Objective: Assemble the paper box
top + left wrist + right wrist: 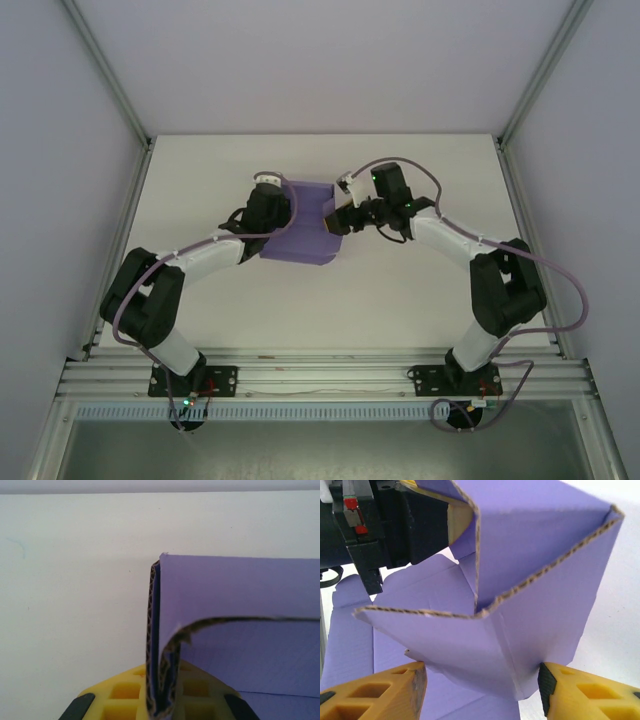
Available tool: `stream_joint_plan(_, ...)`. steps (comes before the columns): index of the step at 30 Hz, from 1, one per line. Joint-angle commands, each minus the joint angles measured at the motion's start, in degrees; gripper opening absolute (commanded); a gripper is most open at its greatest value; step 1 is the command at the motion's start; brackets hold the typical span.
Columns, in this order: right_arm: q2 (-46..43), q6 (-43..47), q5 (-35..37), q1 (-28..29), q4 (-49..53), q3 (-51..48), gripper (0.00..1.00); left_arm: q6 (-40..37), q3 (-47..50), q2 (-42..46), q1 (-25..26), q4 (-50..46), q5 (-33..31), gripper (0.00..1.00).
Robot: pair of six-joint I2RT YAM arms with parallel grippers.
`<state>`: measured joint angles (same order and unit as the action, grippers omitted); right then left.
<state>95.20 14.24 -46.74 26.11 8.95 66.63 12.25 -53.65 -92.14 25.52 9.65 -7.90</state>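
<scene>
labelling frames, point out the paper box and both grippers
paper box (302,235): top external view, flat purple panel
left gripper (160,700): left wrist view, between its fingertips
right gripper (482,690): right wrist view, between its fingertips

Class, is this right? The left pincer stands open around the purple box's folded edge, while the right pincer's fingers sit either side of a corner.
No: the left pincer is shut on the folded edge of the box, as the left wrist view shows. Rest holds.

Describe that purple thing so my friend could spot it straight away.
Find the white table, then where the left arm and right arm meet near its middle. Between them lies the paper box: partly folded lavender card, unlike the black-and-white arms.
</scene>
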Motion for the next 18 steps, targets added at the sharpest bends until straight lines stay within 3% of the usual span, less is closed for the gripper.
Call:
stream_joint_plan(1,-1.34,2.32,1.23,0.39,3.26,1.84,0.59,-1.99,-0.43,1.27,0.45,0.55,2.39,0.0)
stream_joint_plan(12,2.17,-6.22,26.15,3.69,-9.72,1.92,0.54,-2.59,2.15,3.65,0.77,5.28,8.98,0.0)
stream_joint_plan(18,7.06,-10.41,41.77,7.37,-17.08,2.75,0.18,-1.47,1.08,2.43,1.24,5.28,7.32,0.0)
